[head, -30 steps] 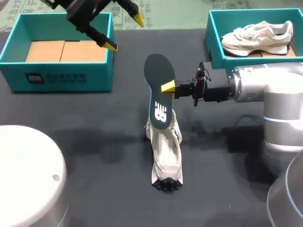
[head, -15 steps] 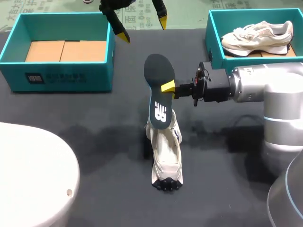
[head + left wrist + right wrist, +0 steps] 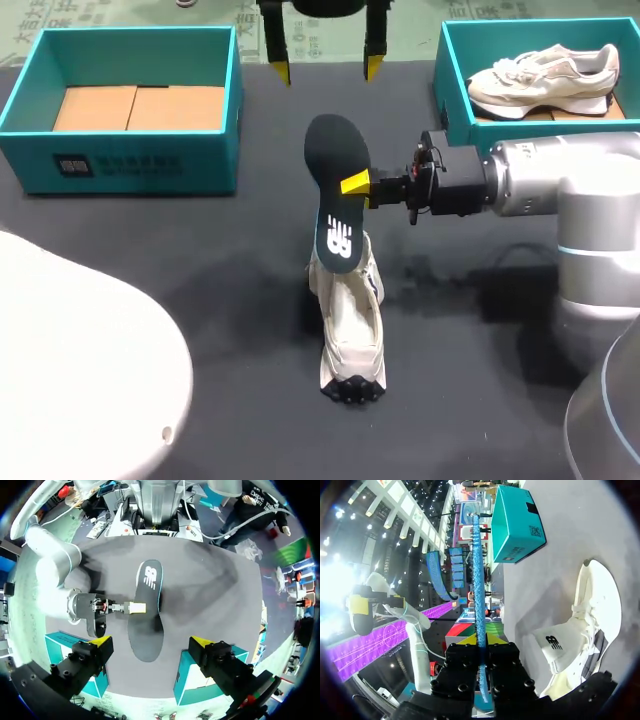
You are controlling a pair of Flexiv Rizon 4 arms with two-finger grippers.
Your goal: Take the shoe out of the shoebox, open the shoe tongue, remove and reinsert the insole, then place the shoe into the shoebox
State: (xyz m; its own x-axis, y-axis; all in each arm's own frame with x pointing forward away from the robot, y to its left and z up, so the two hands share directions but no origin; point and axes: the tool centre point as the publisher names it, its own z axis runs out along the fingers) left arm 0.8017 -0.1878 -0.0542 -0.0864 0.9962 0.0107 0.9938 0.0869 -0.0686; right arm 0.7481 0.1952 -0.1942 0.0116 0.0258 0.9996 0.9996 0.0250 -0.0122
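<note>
The dark insole [image 3: 335, 190] stands tilted at the frame's centre, its lower end meeting the upper end of the white shoe [image 3: 350, 335]. The shoe lies lengthwise on the black table [image 3: 200, 270], just below centre. The right gripper [image 3: 355, 184] comes in from the right and pinches the insole's edge (the right wrist view shows it edge-on between the fingers). The left gripper [image 3: 327, 70] hangs at top centre, fingers spread, holding nothing. A teal shoebox [image 3: 130, 165] sits upper left. The second shoebox [image 3: 452, 95], upper right, holds another white shoe [image 3: 545, 78].
</note>
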